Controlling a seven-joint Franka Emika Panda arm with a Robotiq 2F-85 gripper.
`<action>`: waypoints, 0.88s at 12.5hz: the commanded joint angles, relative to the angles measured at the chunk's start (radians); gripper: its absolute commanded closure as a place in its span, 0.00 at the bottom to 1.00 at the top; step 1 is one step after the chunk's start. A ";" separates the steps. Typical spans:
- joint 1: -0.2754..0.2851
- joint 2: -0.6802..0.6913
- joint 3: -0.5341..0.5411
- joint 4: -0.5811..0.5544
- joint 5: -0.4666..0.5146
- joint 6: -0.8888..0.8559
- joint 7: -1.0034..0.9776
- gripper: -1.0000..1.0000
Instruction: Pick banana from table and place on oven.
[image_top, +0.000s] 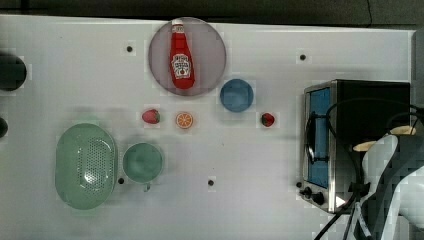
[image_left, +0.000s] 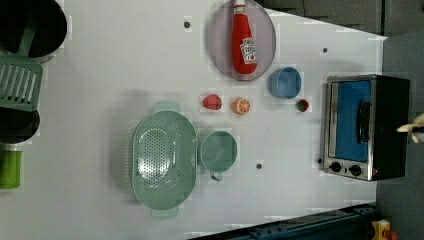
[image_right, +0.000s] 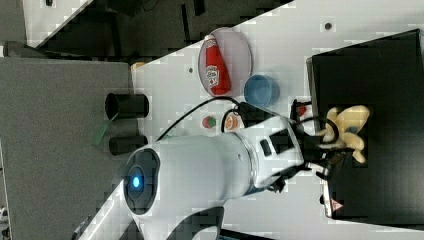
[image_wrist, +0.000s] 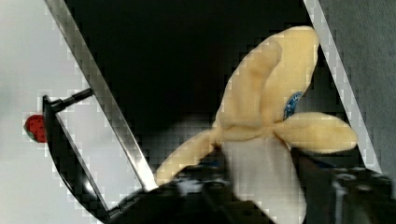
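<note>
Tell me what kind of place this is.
Probably a robot lab's mock kitchen: a white table with screw holes, toy fruit such as the banana, a toaster oven, and a robot arm.

banana (image_left: 416, 128) tip, perhaps frame-cropped

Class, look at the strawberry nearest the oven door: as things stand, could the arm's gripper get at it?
Probably yes, but not at once: the strawberry lies uncovered on the table; the gripper is over the oven with the banana.
</note>
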 joint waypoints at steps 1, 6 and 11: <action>0.014 -0.017 -0.019 0.018 0.017 0.008 -0.036 0.17; 0.044 -0.076 0.008 0.092 0.007 -0.081 -0.027 0.00; 0.099 -0.239 0.166 0.176 -0.021 -0.454 0.401 0.00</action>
